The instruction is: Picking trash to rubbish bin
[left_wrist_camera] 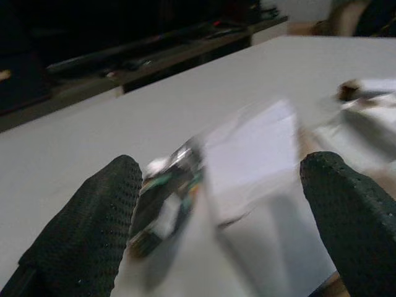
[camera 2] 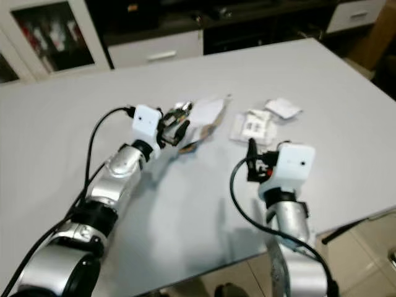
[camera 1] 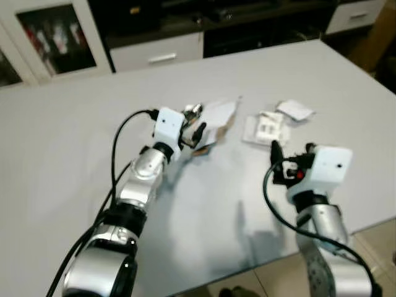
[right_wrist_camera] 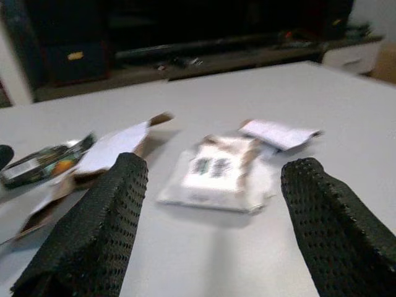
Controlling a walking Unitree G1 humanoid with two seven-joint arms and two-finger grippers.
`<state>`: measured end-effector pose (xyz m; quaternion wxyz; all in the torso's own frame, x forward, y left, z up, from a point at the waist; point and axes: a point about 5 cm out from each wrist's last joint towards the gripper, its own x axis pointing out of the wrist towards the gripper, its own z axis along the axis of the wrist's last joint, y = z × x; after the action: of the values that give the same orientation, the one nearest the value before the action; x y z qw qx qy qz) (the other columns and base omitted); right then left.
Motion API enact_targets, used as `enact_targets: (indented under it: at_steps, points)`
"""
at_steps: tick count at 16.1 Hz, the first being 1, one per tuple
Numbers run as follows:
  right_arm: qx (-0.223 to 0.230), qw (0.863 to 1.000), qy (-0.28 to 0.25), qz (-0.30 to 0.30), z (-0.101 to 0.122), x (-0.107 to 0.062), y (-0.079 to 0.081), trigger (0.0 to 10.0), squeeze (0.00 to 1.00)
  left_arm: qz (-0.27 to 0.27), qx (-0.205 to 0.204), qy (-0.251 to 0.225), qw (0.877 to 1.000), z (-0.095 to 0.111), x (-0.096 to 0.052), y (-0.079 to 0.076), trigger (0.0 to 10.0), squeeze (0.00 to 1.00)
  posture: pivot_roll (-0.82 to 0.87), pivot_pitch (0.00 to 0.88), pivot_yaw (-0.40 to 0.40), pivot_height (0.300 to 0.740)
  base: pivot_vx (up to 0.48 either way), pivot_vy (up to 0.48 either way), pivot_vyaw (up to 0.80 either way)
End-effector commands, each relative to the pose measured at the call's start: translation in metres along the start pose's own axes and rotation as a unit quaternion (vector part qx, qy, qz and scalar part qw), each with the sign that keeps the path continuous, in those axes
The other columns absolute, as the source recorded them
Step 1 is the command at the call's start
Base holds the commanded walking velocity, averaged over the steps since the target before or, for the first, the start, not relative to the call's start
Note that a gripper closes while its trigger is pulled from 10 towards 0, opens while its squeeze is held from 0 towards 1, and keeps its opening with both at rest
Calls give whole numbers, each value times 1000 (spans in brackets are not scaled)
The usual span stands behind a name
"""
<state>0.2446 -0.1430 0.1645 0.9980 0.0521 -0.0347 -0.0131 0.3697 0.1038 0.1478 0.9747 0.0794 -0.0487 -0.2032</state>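
Trash lies in the middle of a white table (camera 1: pixel 74 136). A torn white and brown card piece (camera 1: pixel 216 120) rests beside a small shiny green wrapper (camera 1: pixel 193 111). My left gripper (camera 1: pixel 193 131) is open right at these two; the wrapper (left_wrist_camera: pixel 167 198) and the card (left_wrist_camera: pixel 253 161) lie on the table just beyond and below its fingers (left_wrist_camera: pixel 86 229). Further right lie a white plastic packet (camera 1: pixel 266 127) and a small white paper scrap (camera 1: pixel 296 110). My right gripper (camera 1: pixel 277 158) is open, a short way before the packet (right_wrist_camera: pixel 216 170), with the scrap (right_wrist_camera: pixel 278 133) behind it.
A white cabinet with a glass door (camera 1: pixel 55 37) and a drawer (camera 1: pixel 158 52) stands beyond the table's far edge, next to a dark TV shelf (camera 1: pixel 260 18). The table's near edge (camera 1: pixel 260 263) runs close to my arms, with tiled floor (camera 1: pixel 383 241) at right.
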Motion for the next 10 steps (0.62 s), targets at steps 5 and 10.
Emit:
enact_targets:
  at_steps: [5,10]
  points:
    - [53,999,2,1,3,1,3,10000,0,8,14,10,1000,-5,-8,9,10000,0,93,147,41,740,0,0,0]
    - [78,997,-7,14,4,20,4,10000,0,23,44,23,999,-6,-18,25,10000,0,158,209,69,740,0,0,0]
